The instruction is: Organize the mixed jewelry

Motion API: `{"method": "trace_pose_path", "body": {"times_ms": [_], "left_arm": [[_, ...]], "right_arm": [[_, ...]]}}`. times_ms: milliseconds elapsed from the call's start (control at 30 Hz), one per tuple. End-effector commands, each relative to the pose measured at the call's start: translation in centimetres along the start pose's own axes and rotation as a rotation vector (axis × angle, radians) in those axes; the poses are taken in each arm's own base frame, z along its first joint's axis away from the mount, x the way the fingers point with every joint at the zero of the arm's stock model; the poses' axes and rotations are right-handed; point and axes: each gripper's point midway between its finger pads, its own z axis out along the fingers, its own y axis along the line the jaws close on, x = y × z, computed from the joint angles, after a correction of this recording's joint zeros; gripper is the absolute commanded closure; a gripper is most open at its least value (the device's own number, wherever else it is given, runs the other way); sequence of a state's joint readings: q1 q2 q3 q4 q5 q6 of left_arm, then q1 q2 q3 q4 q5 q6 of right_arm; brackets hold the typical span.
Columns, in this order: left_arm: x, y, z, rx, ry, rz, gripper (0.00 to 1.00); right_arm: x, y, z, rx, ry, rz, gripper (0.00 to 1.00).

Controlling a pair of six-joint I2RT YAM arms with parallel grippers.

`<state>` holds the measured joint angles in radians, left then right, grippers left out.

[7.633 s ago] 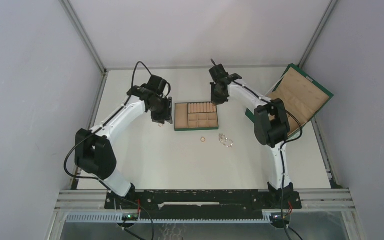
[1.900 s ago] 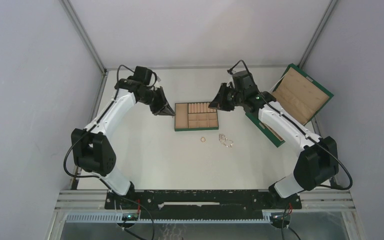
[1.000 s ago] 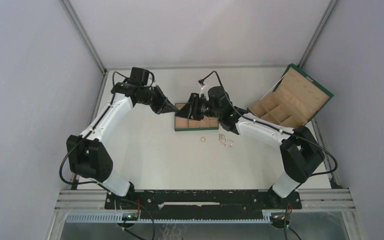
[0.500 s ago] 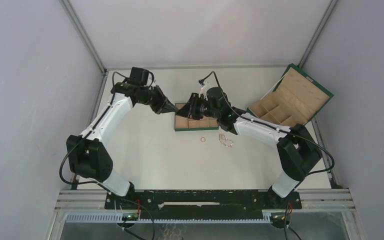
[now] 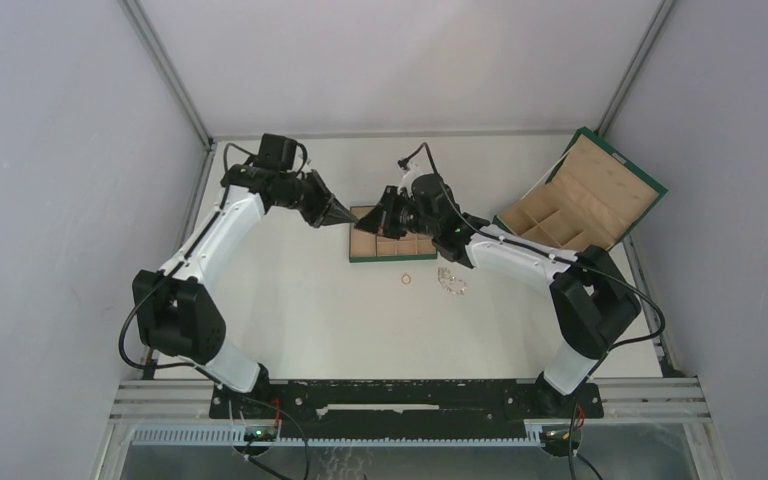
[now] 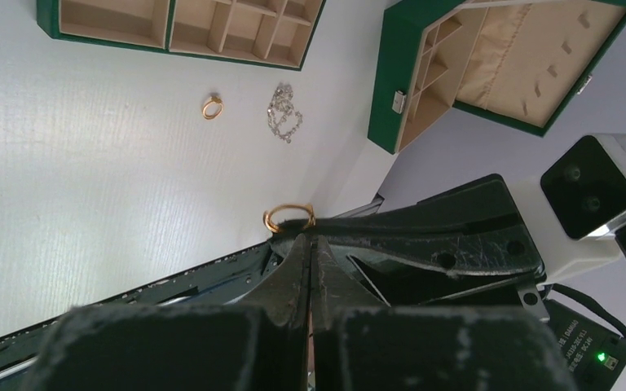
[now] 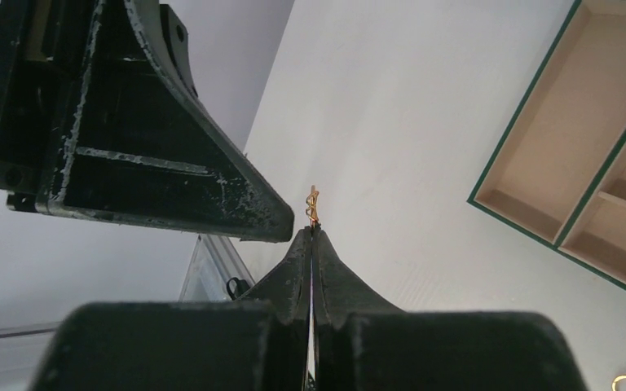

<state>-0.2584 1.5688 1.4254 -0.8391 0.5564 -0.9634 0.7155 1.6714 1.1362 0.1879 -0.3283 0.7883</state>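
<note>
A thin gold ring [image 6: 289,218] hangs above the table just left of the tan tray [image 5: 392,259]. Both grippers meet on it. My left gripper [image 6: 310,238] is shut with the ring at its tips, and my right gripper [image 7: 311,230] is shut on the same ring [image 7: 313,204], seen edge-on. In the top view the two tips [image 5: 358,221] touch and hide this ring. A second gold ring [image 5: 407,279] and a silvery chain tangle [image 5: 451,281] lie on the table in front of the tray. The left wrist view shows that ring [image 6: 211,105] and the chain [image 6: 284,112] too.
The tray [image 6: 179,24] has several open compartments. A large green box [image 5: 585,200] with tan lining stands open at the back right. Grey walls close in the white table on three sides.
My right gripper has closed its jaws onto the ring that the left gripper holds. The right arm rose and moved well to the left. The left arm has risen and shut its gripper.
</note>
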Motion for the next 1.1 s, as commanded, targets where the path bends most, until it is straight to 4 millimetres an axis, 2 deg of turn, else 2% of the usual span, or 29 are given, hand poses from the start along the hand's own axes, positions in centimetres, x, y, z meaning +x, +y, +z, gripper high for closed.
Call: {"method": "trace_pose_path", "body": {"times_ms": [0, 33, 200, 333, 533, 667, 733, 833, 900, 1067], "left_arm": [[0.9, -2.2, -2.0, 0.081, 0.006, 0.063, 1.0], [0.8, -2.2, -2.0, 0.082, 0.006, 0.065, 0.98], [0.7, -2.7, -2.4, 0.092, -0.01, 0.087, 0.74], [0.5, -3.3, -3.2, 0.107, -0.036, 0.119, 0.64], [0.4, -3.9, -5.3, 0.136, -0.083, 0.235, 0.59], [1.3, -4.2, -5.7, 0.237, -0.105, 0.438, 0.52], [2.1, -4.8, -6.0, 0.343, -0.115, 0.565, 0.52], [3.1, -5.1, -6.7, 0.427, -0.142, 0.663, 0.54], [4.5, -5.7, -7.6, 0.52, -0.124, 0.741, 0.54], [5.6, -6.4, -7.8, 0.635, -0.098, 0.778, 0.5]], "right_arm": [[-2.5, 1.0, 0.1, -0.005, -0.082, -0.043, 1.0], [-2.5, 0.9, 0.1, -0.002, -0.083, -0.047, 1.0], [-2.4, 1.0, 0.0, 0.0, -0.08, -0.059, 1.0], [-2.3, 0.8, -0.4, 0.008, -0.069, -0.078, 1.0], [-3.4, 0.6, -2.3, 0.027, -0.07, -0.123, 1.0], [-4.2, 1.2, -4.8, -0.059, -0.054, -0.132, 1.0], [-4.3, 1.5, -6.1, -0.102, -0.032, -0.139, 1.0], [-4.0, 2.4, -7.9, -0.171, 0.015, -0.153, 1.0], [-4.0, 3.2, -9.1, -0.221, 0.036, -0.158, 1.0], [-3.4, 5.8, -11.0, -0.363, 0.102, -0.156, 1.0]]}}
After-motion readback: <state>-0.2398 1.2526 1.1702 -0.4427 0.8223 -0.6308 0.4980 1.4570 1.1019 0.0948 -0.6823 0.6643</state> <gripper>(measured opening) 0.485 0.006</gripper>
